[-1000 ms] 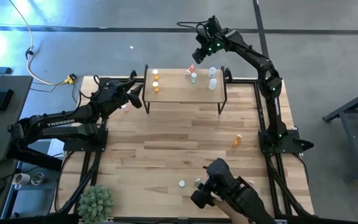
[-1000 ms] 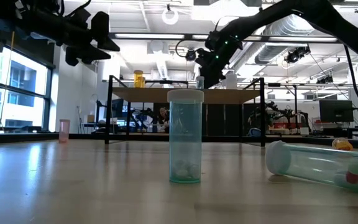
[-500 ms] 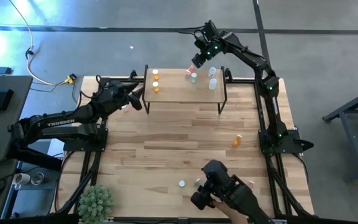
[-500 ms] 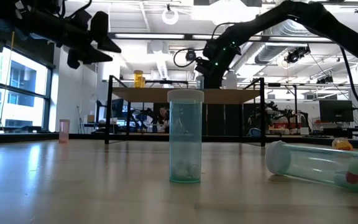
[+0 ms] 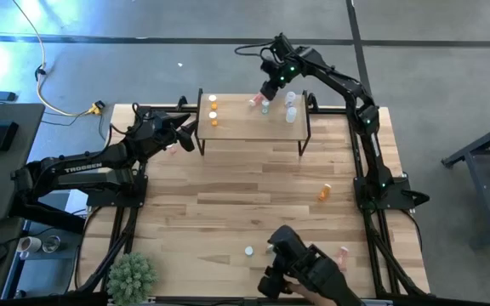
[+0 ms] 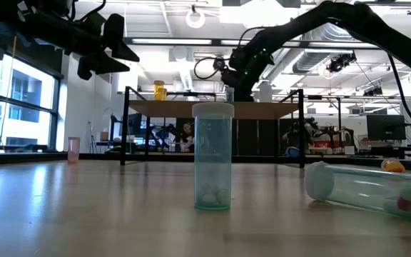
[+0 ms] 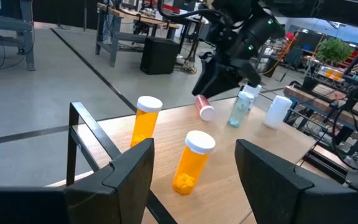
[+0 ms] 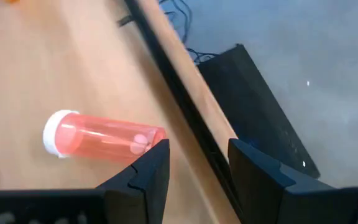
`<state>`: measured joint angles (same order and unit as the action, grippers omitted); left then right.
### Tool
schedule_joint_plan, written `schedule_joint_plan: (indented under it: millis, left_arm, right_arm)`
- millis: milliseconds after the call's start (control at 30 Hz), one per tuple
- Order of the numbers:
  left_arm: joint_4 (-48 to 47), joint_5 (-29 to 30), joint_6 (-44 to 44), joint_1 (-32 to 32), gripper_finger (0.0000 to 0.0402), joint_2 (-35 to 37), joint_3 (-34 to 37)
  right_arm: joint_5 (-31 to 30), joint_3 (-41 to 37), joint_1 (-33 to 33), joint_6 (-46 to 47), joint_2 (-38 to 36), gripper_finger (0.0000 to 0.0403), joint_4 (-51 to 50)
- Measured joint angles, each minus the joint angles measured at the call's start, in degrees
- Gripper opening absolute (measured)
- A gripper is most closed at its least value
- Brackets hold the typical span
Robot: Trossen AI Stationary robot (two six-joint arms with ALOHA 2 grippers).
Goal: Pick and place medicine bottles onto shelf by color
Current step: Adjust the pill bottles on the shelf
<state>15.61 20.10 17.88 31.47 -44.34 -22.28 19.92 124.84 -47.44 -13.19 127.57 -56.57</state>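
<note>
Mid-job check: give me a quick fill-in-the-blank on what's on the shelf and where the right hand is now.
1. The pink bottle on the shelf is lying on its ____.
2. The two bottles at the shelf's left end are ____ in color.
3. The right hand is over the shelf's ____ edge.

Missing words: side; orange; far

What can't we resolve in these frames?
- Shelf top: low view sees it edge-on, so most bottles there are hidden.
- Pink bottle: right wrist view shows it lying by the right end effector; contact unclear.
- Table bottles: high view, too small to tell contents.
</note>
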Motion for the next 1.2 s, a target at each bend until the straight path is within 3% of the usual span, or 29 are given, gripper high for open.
schedule_joint_plan:
  millis: [300,833,1200]
  left_arm:
    - [-2.1,0.0,0.0,0.0,0.0213,0.0,0.0]
    - [-2.6,0.0,0.0,0.0,0.0213,0.0,0.0]
    - [-2.5,0.0,0.0,0.0,0.0213,0.0,0.0]
  right_arm:
    - [0.2,0.0,1.6,-5.1,0.0,0.0154,-0.6]
    - [0.0,0.0,0.4,-5.2,-4.7,0.0154,1.4]
    - [-2.4,0.0,7.1,-10.0,-9.8,0.0154,7.1]
